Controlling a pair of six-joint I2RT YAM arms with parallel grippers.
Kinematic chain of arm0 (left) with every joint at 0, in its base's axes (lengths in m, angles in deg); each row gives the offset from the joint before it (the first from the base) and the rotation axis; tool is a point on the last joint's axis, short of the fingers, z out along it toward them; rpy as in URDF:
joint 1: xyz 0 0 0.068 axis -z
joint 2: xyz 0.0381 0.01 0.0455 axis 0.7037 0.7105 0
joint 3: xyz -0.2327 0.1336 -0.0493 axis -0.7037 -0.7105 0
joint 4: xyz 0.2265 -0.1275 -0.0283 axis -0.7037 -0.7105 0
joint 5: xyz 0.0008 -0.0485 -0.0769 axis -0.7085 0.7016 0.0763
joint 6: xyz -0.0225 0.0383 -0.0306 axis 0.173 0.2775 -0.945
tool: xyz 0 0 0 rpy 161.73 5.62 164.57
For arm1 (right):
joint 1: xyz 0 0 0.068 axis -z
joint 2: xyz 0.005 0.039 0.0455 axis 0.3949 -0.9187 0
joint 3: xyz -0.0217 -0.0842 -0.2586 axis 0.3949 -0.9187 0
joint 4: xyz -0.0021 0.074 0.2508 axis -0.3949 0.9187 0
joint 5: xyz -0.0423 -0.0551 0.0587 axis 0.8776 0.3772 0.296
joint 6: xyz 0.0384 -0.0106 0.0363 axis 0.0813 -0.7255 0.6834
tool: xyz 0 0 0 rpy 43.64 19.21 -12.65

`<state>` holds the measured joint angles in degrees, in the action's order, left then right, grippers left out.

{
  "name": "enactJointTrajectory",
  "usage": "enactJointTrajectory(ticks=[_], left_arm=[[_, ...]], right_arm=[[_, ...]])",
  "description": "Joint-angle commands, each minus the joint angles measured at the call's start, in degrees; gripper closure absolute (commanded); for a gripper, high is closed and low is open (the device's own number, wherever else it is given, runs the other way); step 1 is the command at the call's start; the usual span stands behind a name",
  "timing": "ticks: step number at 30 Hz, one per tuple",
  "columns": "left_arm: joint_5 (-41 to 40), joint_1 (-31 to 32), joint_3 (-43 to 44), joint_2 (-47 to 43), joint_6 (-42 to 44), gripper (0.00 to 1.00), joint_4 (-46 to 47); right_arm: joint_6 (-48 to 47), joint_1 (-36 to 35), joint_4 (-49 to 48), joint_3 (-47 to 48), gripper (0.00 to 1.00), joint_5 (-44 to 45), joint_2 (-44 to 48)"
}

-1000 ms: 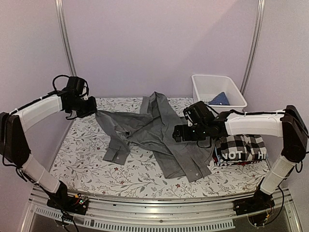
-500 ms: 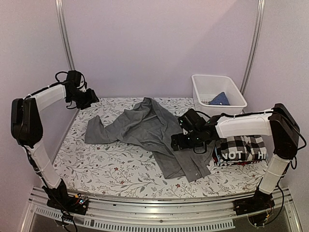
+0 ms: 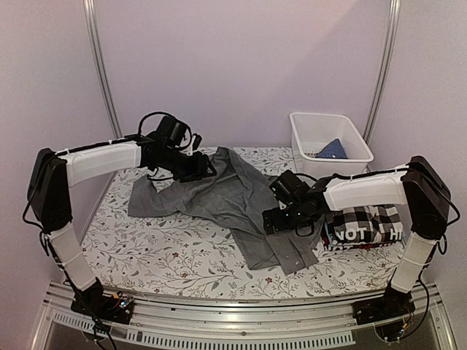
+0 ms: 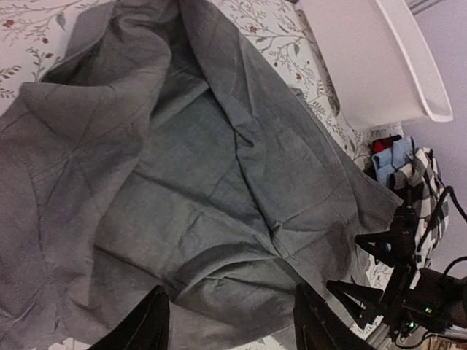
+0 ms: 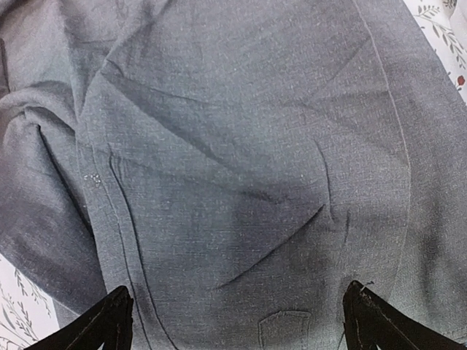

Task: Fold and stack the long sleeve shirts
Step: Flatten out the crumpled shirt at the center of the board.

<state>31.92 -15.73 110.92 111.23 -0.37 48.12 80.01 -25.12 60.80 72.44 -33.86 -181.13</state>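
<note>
Floral-print worktop (image 3: 182, 255), and you have movement on the left. Your left claw (image 3: 206, 169) has swung in from the far-left edge and now hangs over the far part of the grey shirt (image 3: 226, 197), fingers apart, nothing between them. The sleeve (image 3: 146, 198) it held lies dropped at the left. Your right claw (image 3: 271, 219) hovers wide apart just above the shirt's near right part. The shirt sprawls mid-worktop, plain grey, creased.

Lab-type robot test cell: plain lilac backdrop panels (image 3: 241, 65), metal uprights (image 3: 98, 65) at 11 and 1 o'clock, slotted aluminium rail (image 3: 233, 319) at 6 o'clock, floral-covered table (image 3: 182, 255).
</note>
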Motion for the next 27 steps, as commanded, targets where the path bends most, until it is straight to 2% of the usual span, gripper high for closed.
enactJointTrajectory(ticks=[1,10,16,21,27], left_arm=[[3.2,6.6,2.4,7.0,-3.2,0.43,4.4],[6.4,13.7,3.9,16.5,-4.1,0.44,6.1],[5.9,14.1,-4.2,14.6,-3.5,0.44,6.9],[5.9,12.0,-15.3,9.3,-3.4,0.43,9.1],[4.6,5.1,-25.3,3.8,-2.5,0.44,9.9]], right_arm=[[0.3,-0.3,1.6,-0.8,0.01,1.4,-1.5],[2.0,0.0,1.9,-2.6,0.01,1.7,-0.7],[2.8,1.2,1.9,-3.1,0.01,1.3,0.7],[2.7,1.4,1.9,-2.9,0.01,0.9,1.0],[2.2,1.2,3.7,-0.7,0.01,-0.2,1.3]])
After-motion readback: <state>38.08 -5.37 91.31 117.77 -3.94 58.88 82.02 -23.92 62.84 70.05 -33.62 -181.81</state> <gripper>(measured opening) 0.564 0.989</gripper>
